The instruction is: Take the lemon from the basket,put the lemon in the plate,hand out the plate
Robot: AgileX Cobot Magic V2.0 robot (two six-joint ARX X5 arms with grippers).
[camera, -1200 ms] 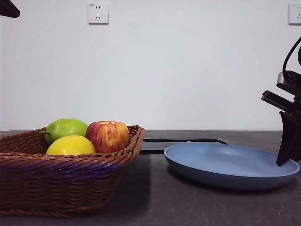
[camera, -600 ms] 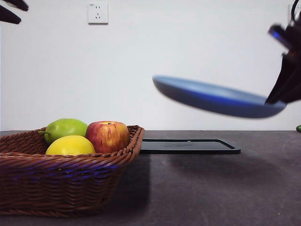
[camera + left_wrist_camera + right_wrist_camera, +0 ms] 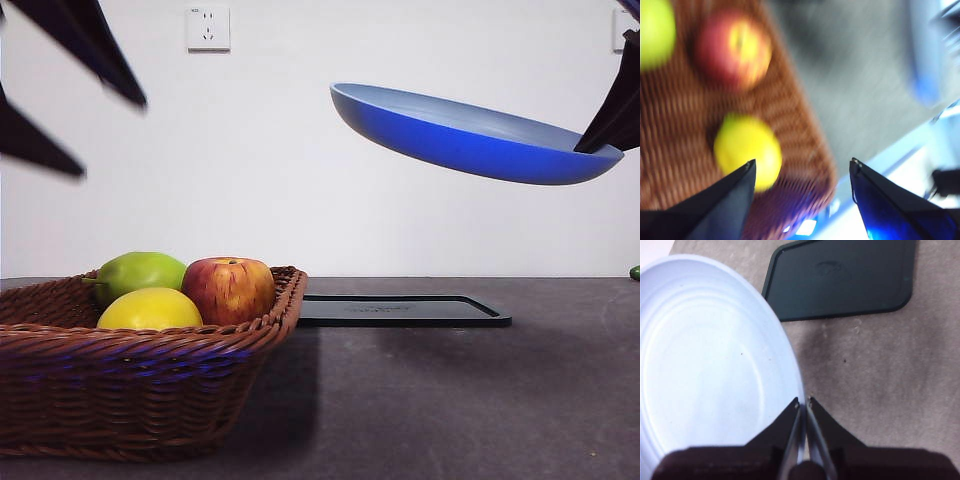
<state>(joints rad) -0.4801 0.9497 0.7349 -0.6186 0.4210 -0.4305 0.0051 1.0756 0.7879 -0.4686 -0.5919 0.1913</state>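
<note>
The yellow lemon (image 3: 150, 309) lies in the brown wicker basket (image 3: 140, 385) at the front left, beside a red-yellow apple (image 3: 229, 289) and a green pear-like fruit (image 3: 139, 273). My left gripper (image 3: 85, 115) is open and empty, high above the basket; its blurred wrist view shows the lemon (image 3: 747, 147) below its jaws (image 3: 802, 172). My right gripper (image 3: 803, 402) is shut on the rim of the blue plate (image 3: 710, 375) and holds it tilted and empty, high above the table at the right (image 3: 470, 135).
A flat black tray (image 3: 400, 309) lies on the dark table behind where the plate hangs; it also shows in the right wrist view (image 3: 840, 277). A small green thing (image 3: 634, 272) peeks in at the right edge. A white wall stands behind.
My right gripper has lifted the plate off the table and raised it high. My left gripper has come down from the top left corner toward the basket.
</note>
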